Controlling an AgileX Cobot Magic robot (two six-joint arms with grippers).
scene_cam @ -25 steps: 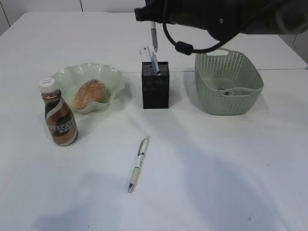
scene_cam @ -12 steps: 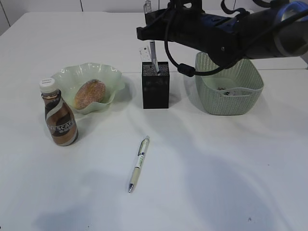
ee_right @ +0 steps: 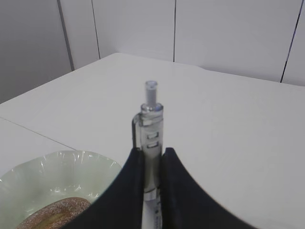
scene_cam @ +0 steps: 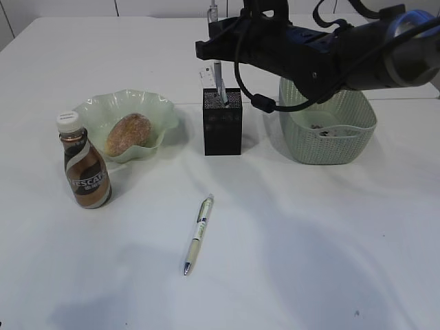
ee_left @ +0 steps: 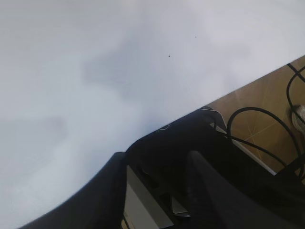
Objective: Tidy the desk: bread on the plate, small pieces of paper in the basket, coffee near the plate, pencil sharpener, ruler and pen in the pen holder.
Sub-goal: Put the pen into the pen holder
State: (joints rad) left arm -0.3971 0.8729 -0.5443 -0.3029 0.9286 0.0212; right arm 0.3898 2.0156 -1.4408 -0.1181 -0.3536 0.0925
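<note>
Off-task items only:
- wall panels (ee_right: pixel 224 33) at the back of the right wrist view: pale grey-white, split by thin dark vertical seams. The same wall shows as a strip along the top left of the exterior view.
- floor (ee_left: pixel 267 100) in the left wrist view, lower right: tan-brown tiles.
- black cables (ee_left: pixel 248 125) looping over that floor, one in a wide arc.
- pale object (ee_left: pixel 299 114) at the right edge, cropped and too blurred to identify.

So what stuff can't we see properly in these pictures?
- Pen holder inside: exterior view, mesh walls hide it.
- Basket contents: exterior view, too small, partly under the right arm.
- Held pen tip: right wrist view, cut off below.
- Left gripper fingertips: left wrist view, dark and blurred.
</note>
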